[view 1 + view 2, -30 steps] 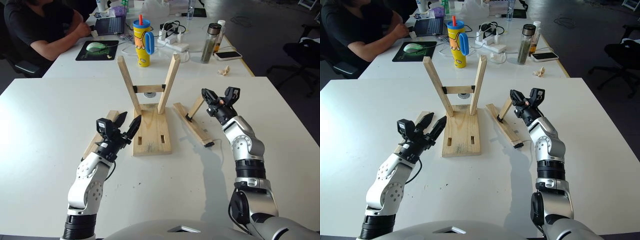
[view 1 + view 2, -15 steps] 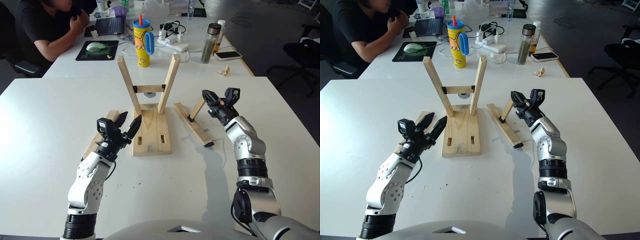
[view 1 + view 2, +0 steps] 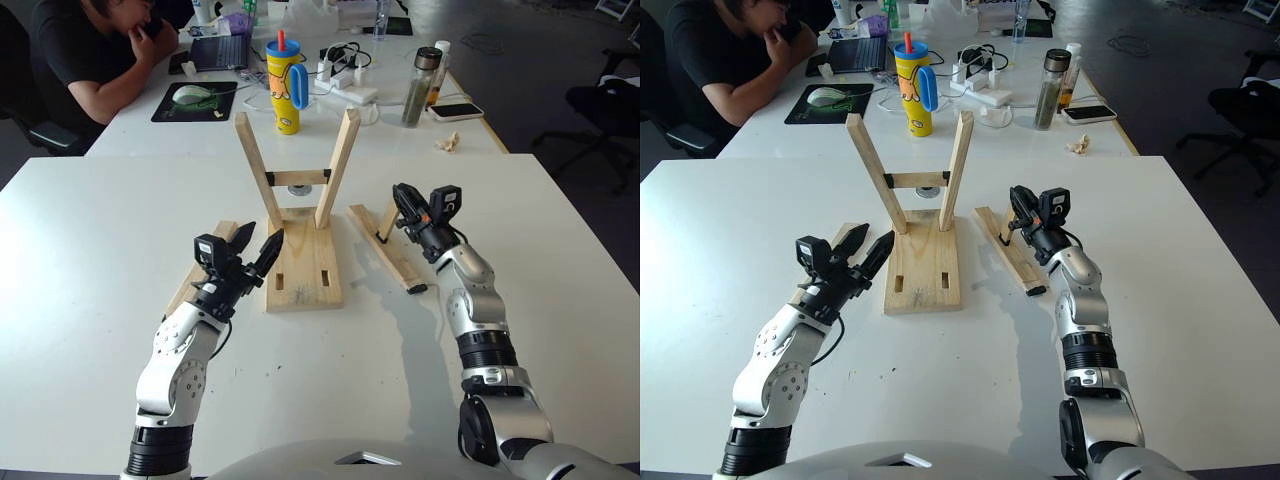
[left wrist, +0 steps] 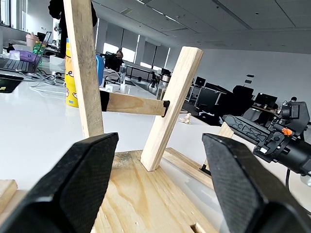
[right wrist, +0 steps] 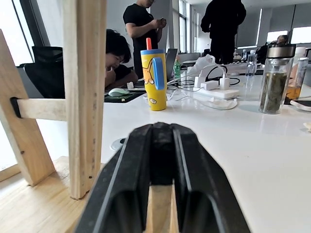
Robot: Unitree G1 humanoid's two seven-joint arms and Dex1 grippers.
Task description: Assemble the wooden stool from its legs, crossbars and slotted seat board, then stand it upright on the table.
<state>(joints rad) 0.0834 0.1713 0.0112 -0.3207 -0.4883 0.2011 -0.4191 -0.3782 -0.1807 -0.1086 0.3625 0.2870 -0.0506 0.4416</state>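
Observation:
The slotted seat board [image 3: 305, 275] lies flat on the white table [image 3: 90, 250]. Two legs [image 3: 257, 170] stand up from its far end, joined by a crossbar [image 3: 300, 178]. A second leg frame [image 3: 385, 250] lies just right of the board, one leg [image 3: 388, 220] angled upward. My right gripper [image 3: 403, 205] is shut on that raised leg, and wood [image 5: 159, 208] shows between its fingers [image 5: 131, 160]. My left gripper [image 3: 255, 245] hovers open at the board's left edge, above another wooden piece [image 3: 200, 270] lying on the table. Its fingers [image 4: 73, 194] frame the upright legs.
Behind this table stands a second one with a yellow cup [image 3: 285, 85], a bottle [image 3: 424, 85], a phone [image 3: 456, 109], cables and a mouse pad [image 3: 195, 100]. A person sits at its left end. Bare tabletop lies in front of the board.
My right gripper has swung left from beside the loose leg frame and shut on its raised leg. The left arm has stayed put.

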